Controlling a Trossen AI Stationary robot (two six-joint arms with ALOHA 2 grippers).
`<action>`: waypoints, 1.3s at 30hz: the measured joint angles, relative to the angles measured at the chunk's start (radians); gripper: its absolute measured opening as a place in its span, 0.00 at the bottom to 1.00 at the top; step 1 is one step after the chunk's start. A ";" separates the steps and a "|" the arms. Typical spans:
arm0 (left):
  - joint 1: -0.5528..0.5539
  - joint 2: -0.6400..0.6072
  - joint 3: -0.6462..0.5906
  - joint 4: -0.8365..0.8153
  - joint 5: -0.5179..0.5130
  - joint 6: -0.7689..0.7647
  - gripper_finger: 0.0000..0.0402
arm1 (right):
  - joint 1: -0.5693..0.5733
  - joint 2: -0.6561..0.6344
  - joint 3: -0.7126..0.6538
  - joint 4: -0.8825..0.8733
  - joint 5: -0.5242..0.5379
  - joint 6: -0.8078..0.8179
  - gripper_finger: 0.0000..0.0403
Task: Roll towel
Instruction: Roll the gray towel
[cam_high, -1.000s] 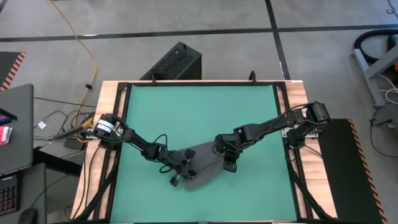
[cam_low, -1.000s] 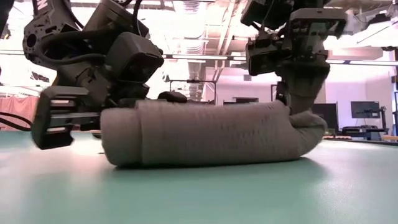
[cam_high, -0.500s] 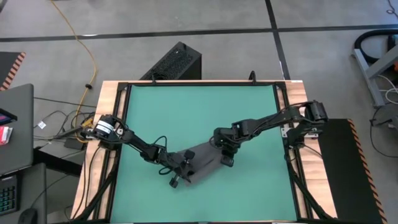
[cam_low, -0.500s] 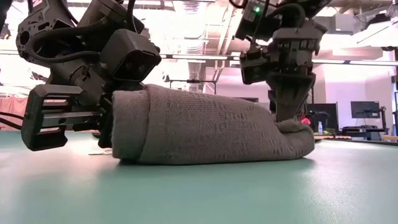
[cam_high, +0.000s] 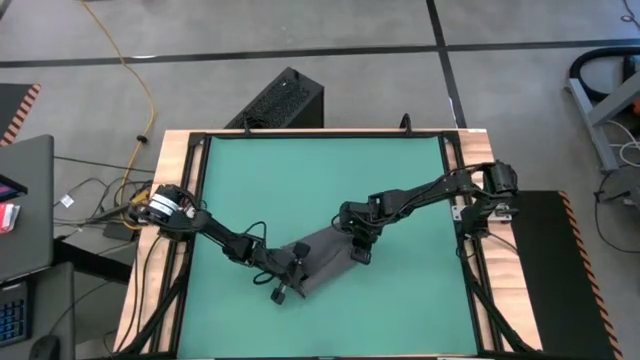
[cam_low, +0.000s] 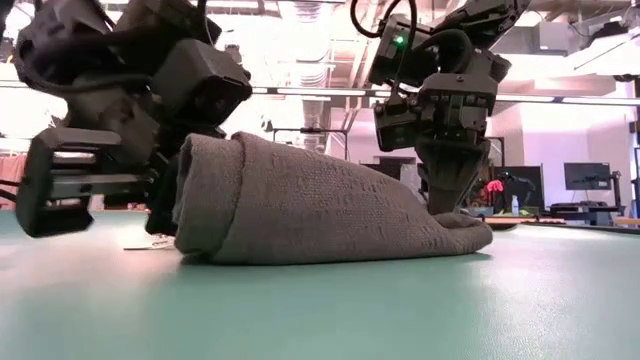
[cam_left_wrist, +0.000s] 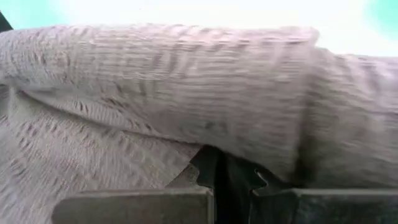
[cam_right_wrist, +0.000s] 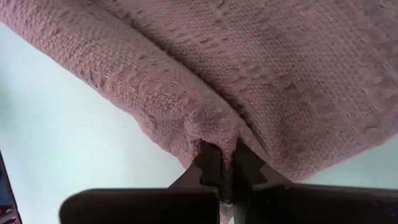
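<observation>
The dark grey towel (cam_high: 325, 255) lies partly rolled on the green table (cam_high: 320, 180), toward the near edge; in the low view (cam_low: 320, 215) its left end is thick and its right end flat. A small white label (cam_low: 145, 240) shows at its left. My left gripper (cam_high: 290, 272) is shut and empty at the towel's left end. My right gripper (cam_high: 360, 245) is shut on its right end. My left gripper presses into the fold at the towel's thick left end (cam_left_wrist: 205, 140) with its two shut, empty fingers, slanting down from the table's left. The roll's underside rests on the table. My right gripper pinches a puckered fold at the towel's right end (cam_right_wrist: 214, 127) between its fingertips, pointing down from above. That end lies low on the table.
The table has a wooden frame (cam_high: 185, 150) with black rails along its sides. Bare green surface lies far of the towel and to both sides. A black box (cam_high: 280, 100) stands on the floor beyond the far edge.
My right gripper has moved a little toward the table's left and far edge with the towel. The roll has loosened: its right end has flattened onto the table under my right gripper, while its left end stands taller at my left gripper.
</observation>
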 joint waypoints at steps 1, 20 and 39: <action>-0.010 -0.021 -0.001 -0.019 -0.025 0.000 0.00 | 0.000 0.000 0.000 -0.001 0.003 0.000 0.05; -0.201 -0.535 0.000 -0.195 -0.565 0.174 0.00 | 0.016 0.000 -0.002 0.014 0.067 -0.017 0.05; -0.088 -0.167 0.380 -0.567 -0.297 0.245 0.00 | 0.016 0.001 -0.002 0.017 0.068 -0.016 0.05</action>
